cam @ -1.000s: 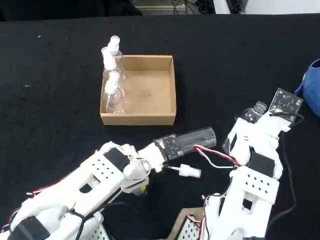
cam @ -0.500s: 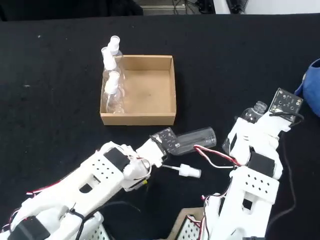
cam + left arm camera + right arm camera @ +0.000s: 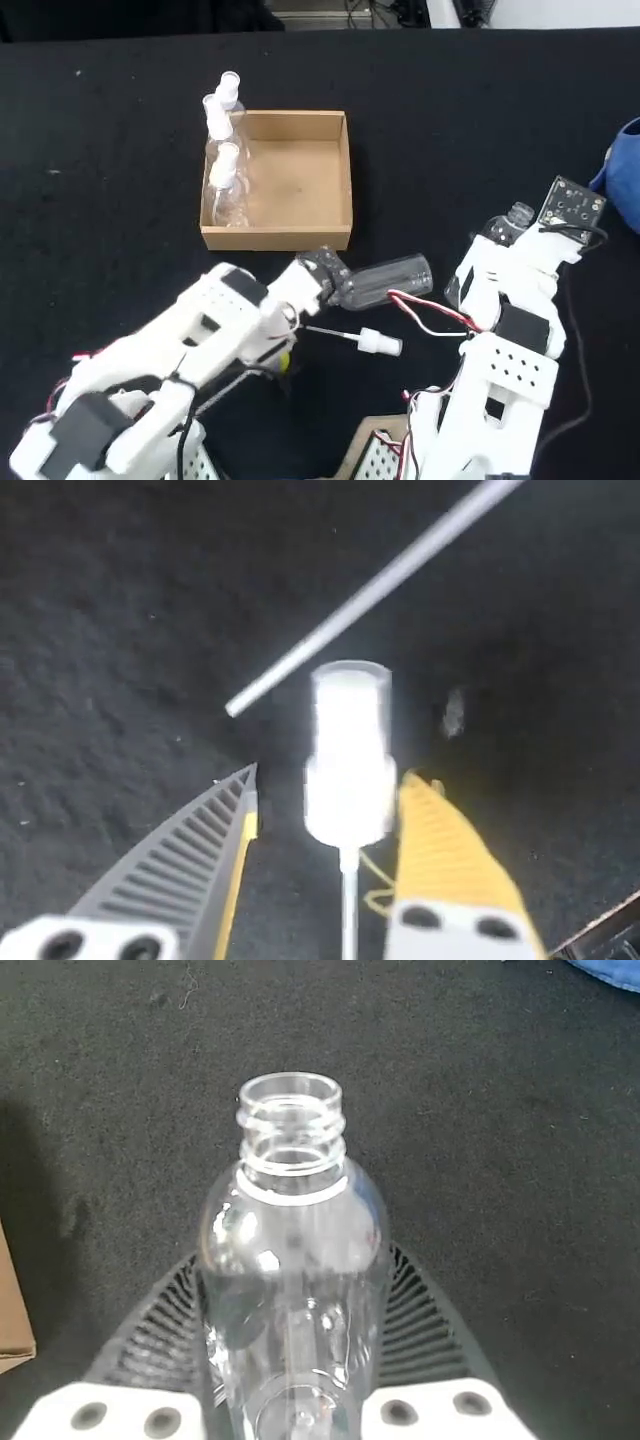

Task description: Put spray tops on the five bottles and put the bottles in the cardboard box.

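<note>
White plastic, the spray top (image 3: 348, 750) sits between the left arm's fingers (image 3: 215, 830). These stand apart on either side of it, not pinching it, and its thin tube runs back toward the wrist. In the high view a second spray top (image 3: 378, 343) lies flat on the black worktop (image 3: 480, 100), lower centre of the frame, with its tube pointing left. Just above it a clear bottle (image 3: 388, 280) lies on its side, its left end against the left arm's wrist.

At the right of the frame, the right arm's fingers (image 3: 150, 1330) are clamped on a second clear bottle (image 3: 295, 1210). Its threaded neck is bare and points away from the wrist.

Farther up, left of centre, sits the cardboard box (image 3: 335, 180). Three capped bottles (image 3: 228, 195) stand in a row at its left wall, white spray tops on. A blue object (image 3: 625, 170) pokes in at the right edge.
</note>
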`<state>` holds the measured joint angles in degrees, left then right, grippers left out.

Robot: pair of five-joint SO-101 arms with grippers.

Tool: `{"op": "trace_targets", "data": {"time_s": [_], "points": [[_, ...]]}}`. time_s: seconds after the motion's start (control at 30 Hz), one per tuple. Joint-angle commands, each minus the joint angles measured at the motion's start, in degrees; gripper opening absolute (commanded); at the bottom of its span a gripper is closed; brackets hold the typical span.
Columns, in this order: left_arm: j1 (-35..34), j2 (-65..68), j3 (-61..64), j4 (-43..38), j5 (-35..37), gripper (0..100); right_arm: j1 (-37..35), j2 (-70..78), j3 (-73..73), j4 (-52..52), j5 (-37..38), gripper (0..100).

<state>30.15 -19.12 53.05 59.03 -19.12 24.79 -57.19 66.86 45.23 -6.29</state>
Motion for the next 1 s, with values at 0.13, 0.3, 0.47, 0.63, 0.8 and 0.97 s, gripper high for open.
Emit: {"op": "trace_targets", "data": {"time_s": [0.13, 0.3, 0.47, 0.63, 0.8, 0.97], "points": [[-0.75, -0.35, -5.49, 4.22, 0.18, 3, 1.05, -1.98, -0.4, -1.32, 0.53, 1.1], [-3.38, -4.92, -10.15, 16.53, -1.58, 3, 0.97, -1.98, -0.4, -1.32, 0.53, 1.1], [-14.02, -10.73, -12.26, 24.09, -14.68, 3, 0.97, -1.89, -0.31, -1.32, 0.53, 1.1], [-31.6, -12.4, -12.18, 24.79, -24.18, 3, 0.88, -1.98, 0.13, -1.41, 0.53, 1.1], [-49.27, -10.99, -11.65, 17.23, -24.79, 3, 0.88, -1.98, 0.22, -1.49, 0.53, 1.1], [-64.92, -7.12, -11.03, 5.8, -24.62, 3, 0.88, -1.98, 0.22, -1.32, 0.53, 1.1]]}}
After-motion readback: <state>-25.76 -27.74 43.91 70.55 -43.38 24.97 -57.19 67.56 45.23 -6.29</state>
